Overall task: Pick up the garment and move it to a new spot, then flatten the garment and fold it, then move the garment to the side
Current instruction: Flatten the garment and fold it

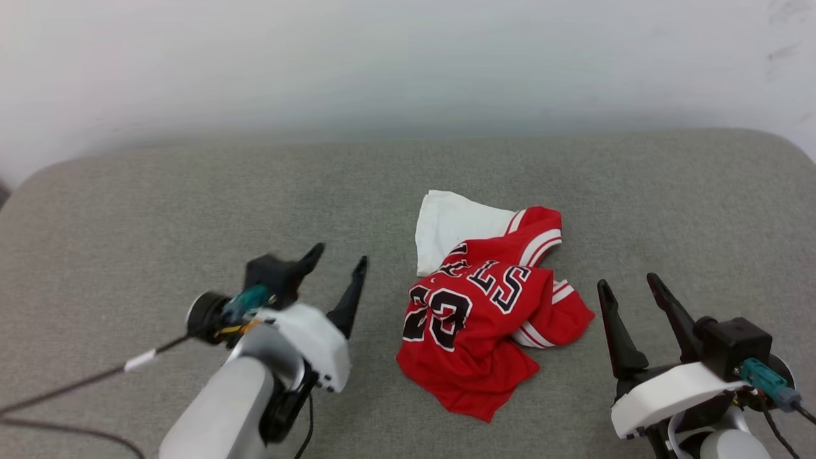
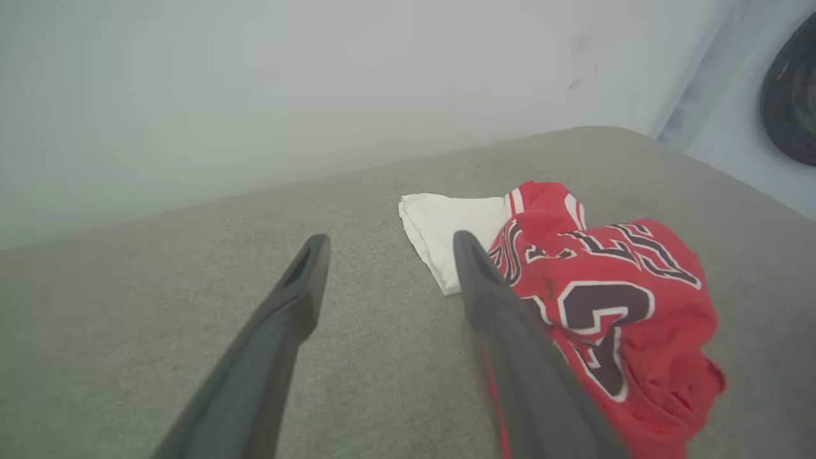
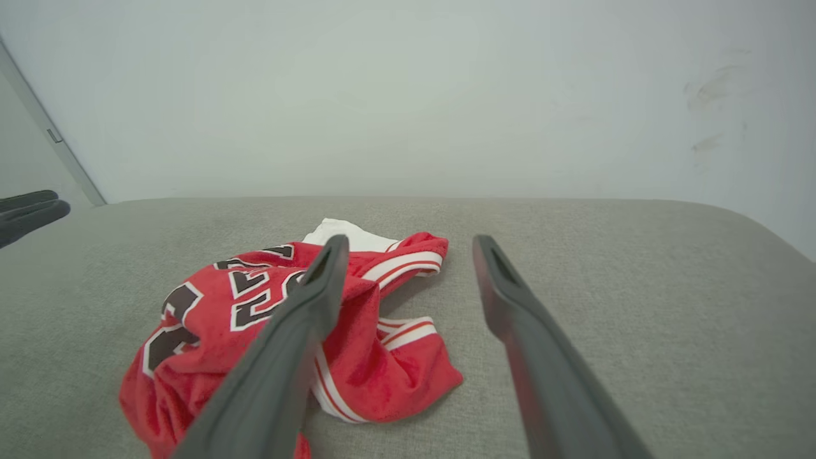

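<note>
The garment (image 1: pixel 481 306) is a red jersey with black white-outlined lettering, a 23 and white trim, lying crumpled on the grey cushion a little right of centre. My left gripper (image 1: pixel 338 260) hovers open to its left, fingers spread with nothing between them. In the left wrist view the garment (image 2: pixel 605 306) lies just beyond the right finger. My right gripper (image 1: pixel 630 285) stands open to the right of the garment, clear of it. The right wrist view shows the garment (image 3: pixel 268 319) behind my left finger, and the other arm's dark fingertips (image 3: pixel 29 213) at the far left edge.
The grey fabric cushion (image 1: pixel 191 204) has rounded corners and ends at a pale wall (image 1: pixel 408 64) behind. A thin cable (image 1: pixel 95 376) trails from my left wrist across the lower left. A dark round object (image 2: pixel 790 95) sits off the cushion at the far right of the left wrist view.
</note>
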`<state>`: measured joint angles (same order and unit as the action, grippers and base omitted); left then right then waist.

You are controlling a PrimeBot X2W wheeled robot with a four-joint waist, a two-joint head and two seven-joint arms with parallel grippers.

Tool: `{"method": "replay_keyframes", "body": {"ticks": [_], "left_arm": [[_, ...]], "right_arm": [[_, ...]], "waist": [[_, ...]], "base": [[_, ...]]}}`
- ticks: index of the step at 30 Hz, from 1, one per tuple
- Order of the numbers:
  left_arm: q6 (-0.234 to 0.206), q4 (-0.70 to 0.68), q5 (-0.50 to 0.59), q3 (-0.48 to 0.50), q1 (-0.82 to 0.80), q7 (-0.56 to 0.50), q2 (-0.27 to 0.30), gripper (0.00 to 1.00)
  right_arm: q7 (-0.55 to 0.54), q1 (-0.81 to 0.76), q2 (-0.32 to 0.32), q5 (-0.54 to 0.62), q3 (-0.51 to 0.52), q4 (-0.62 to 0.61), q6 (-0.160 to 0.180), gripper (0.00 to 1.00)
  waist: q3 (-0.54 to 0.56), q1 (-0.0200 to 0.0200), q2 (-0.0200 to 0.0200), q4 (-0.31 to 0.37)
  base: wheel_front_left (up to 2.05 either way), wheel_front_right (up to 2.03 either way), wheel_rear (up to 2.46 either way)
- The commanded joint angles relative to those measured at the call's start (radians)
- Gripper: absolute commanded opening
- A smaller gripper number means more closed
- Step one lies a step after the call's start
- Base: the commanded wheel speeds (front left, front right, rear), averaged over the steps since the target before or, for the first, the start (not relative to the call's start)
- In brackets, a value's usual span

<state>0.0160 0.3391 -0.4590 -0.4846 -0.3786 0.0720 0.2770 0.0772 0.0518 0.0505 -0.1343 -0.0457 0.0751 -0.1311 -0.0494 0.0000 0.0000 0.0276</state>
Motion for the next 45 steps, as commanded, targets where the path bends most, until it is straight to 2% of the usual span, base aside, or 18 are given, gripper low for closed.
{"method": "replay_keyframes", "body": {"ticks": [1, 4, 8, 14, 20, 22, 23, 24, 29, 35, 40, 45], "left_arm": [[0.011, 0.008, -0.005, -0.008, -0.022, -0.015, -0.002, 1.00], [0.065, 0.059, -0.023, -0.055, -0.097, -0.120, -0.017, 1.00], [0.106, 0.140, -0.074, -0.130, -0.184, -0.289, -0.026, 1.00], [0.114, 0.217, -0.209, -0.302, -0.251, -0.532, -0.007, 1.00], [0.115, 0.261, -0.325, -0.443, -0.262, -0.703, 0.026, 1.00], [0.115, 0.271, -0.348, -0.473, -0.266, -0.734, 0.024, 0.44], [0.115, 0.269, -0.352, -0.486, -0.273, -0.738, 0.023, 0.13], [0.115, 0.265, -0.352, -0.498, -0.282, -0.727, 0.024, 0.00], [0.107, 0.264, -0.313, -0.480, -0.341, -0.583, 0.039, 0.00], [0.038, 0.195, -0.277, -0.433, -0.305, -0.407, 0.067, 0.00], [-0.040, 0.062, -0.288, -0.407, -0.182, -0.342, 0.138, 0.00], [-0.117, -0.096, -0.319, -0.422, 0.008, -0.353, 0.210, 0.00]], "right_arm": [[0.000, 0.015, 0.000, 0.000, 0.000, 0.000, 0.001, 1.00], [0.003, 0.028, -0.001, -0.003, -0.006, 0.003, 0.001, 1.00], [0.013, 0.046, -0.001, -0.006, -0.007, 0.012, 0.001, 1.00], [0.030, 0.072, -0.001, -0.018, -0.022, 0.041, 0.001, 1.00], [0.049, 0.091, -0.001, -0.031, -0.029, 0.068, 0.001, 1.00], [0.053, 0.096, -0.001, -0.034, -0.031, 0.075, 0.001, 1.00], [0.055, 0.098, -0.001, -0.035, -0.032, 0.077, 0.001, 1.00], [0.055, 0.100, -0.001, -0.036, -0.032, 0.079, 0.001, 1.00], [0.059, 0.103, -0.001, -0.036, -0.025, 0.093, 0.001, 1.00], [0.058, 0.073, -0.001, -0.035, -0.012, 0.104, 0.001, 1.00], [0.054, 0.051, -0.001, -0.030, 0.001, 0.101, 0.001, 1.00], [0.039, 0.024, -0.001, -0.020, 0.016, 0.090, 0.001, 1.00]], "waist": [[-0.017, 0.0000, 0.0000, 0.013], [-0.044, 0.0000, 0.0000, 0.033], [-0.082, 0.0000, 0.0000, 0.058], [-0.124, 0.0000, 0.0000, 0.095], [-0.146, 0.0000, 0.0000, 0.109], [-0.150, 0.0000, 0.0000, 0.109], [-0.151, 0.0000, 0.0000, 0.108], [-0.151, 0.0000, 0.0000, 0.107], [-0.139, 0.0000, 0.0000, 0.089], [-0.094, 0.0000, 0.0000, 0.046], [-0.057, 0.0000, 0.0000, 0.005], [-0.022, 0.0000, 0.0000, -0.031]], "base": [[0.00, 0.00, 0.00], [0.00, 0.00, 0.00], [0.00, 0.00, 0.00], [0.00, 0.00, 0.00], [0.00, 0.00, 0.00], [0.00, 0.00, 0.00], [0.00, 0.00, 0.00], [0.00, 0.00, 0.00], [0.00, 0.00, 0.00], [0.00, 0.00, 0.00], [0.00, 0.00, 0.00], [0.00, 0.00, 0.00]]}}
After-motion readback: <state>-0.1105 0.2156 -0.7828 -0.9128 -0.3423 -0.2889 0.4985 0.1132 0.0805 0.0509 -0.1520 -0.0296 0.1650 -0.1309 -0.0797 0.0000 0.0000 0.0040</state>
